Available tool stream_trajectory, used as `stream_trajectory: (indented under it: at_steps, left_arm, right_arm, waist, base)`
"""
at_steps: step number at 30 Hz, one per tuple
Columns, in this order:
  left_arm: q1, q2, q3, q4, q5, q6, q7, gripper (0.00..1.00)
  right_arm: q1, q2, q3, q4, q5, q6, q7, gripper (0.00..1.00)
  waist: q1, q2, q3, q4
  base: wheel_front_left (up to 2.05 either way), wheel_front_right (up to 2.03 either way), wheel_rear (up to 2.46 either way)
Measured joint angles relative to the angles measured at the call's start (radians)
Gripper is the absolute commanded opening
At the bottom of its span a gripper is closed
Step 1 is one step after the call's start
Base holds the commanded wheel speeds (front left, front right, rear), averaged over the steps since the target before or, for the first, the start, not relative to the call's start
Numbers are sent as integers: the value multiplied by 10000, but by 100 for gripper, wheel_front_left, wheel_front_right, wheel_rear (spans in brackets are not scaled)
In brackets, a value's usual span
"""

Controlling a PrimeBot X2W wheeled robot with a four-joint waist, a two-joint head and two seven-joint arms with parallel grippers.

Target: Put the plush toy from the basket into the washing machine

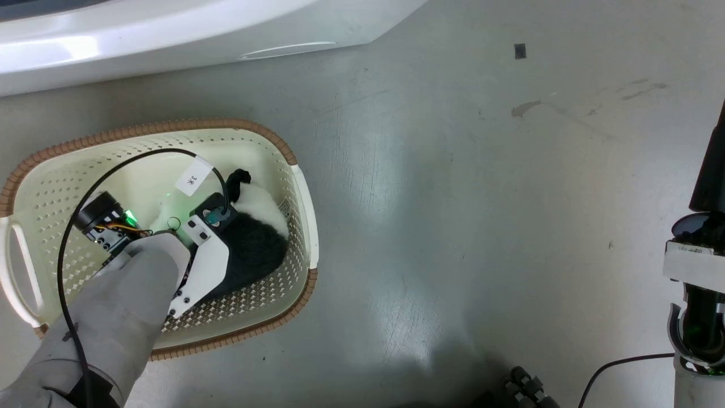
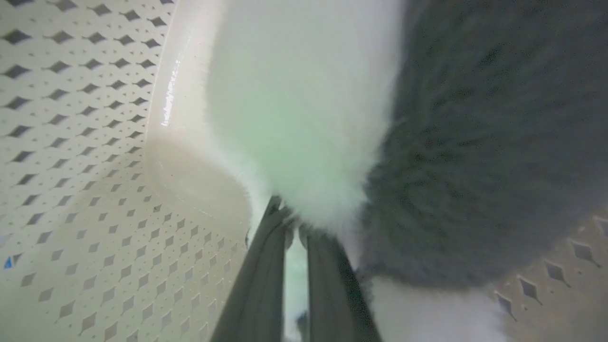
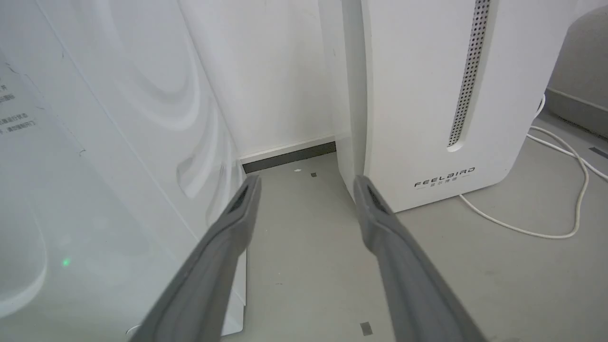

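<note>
The cream basket [image 1: 68,170] with its brown rim stands on the floor at the left of the head view. In its right end lies the plush toy [image 1: 257,226], white fur with black patches. My left arm reaches down into the basket, and its wrist housing [image 1: 204,266] hides the fingers there. In the left wrist view my left gripper [image 2: 294,228] is shut on the plush toy's [image 2: 304,118] white fur, beside a black patch, over the basket's perforated wall [image 2: 71,142]. My right gripper [image 3: 308,185] is open and holds nothing, beside the washing machine's white side [image 3: 95,142].
The washing machine's white body [image 1: 141,39] runs along the top left of the head view. A white FEELBIRD appliance [image 3: 427,95] with a white cable [image 3: 546,232] stands ahead of the right gripper. My right arm [image 1: 696,283] hangs at the right edge over grey floor [image 1: 453,198].
</note>
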Motion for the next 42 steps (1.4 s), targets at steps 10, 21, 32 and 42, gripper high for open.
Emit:
stream_trajectory:
  at_steps: [10,21,32,42]
  left_arm:
    - [354,-194,403,46,-861,92,-834,0]
    - [1113,-573,499,69,-1285,174,-1967,0]
    - [1770,-1026,629,71,-1699,313,-3005,0]
    - [2387,-1574,750,-6,-2031,723,-3779,0]
  right_arm:
    - [11,0,21,209,15,0,0,100]
    - [476,0,2,606,-13,0,-2,100]
    - [1069,0,-134,867,-213,0,-2,100]
    - [1731,0,-265,1049,-368,0,-2,100]
  waist:
    - [0,0,-615,87]
    - [0,0,-2083,473]
    - [-1,1,-3367,1030]
    - [-1,1,-4601,1537]
  base:
    - [0,0,0]
    - [0,0,0]
    - [0,0,0]
    - [0,0,0]
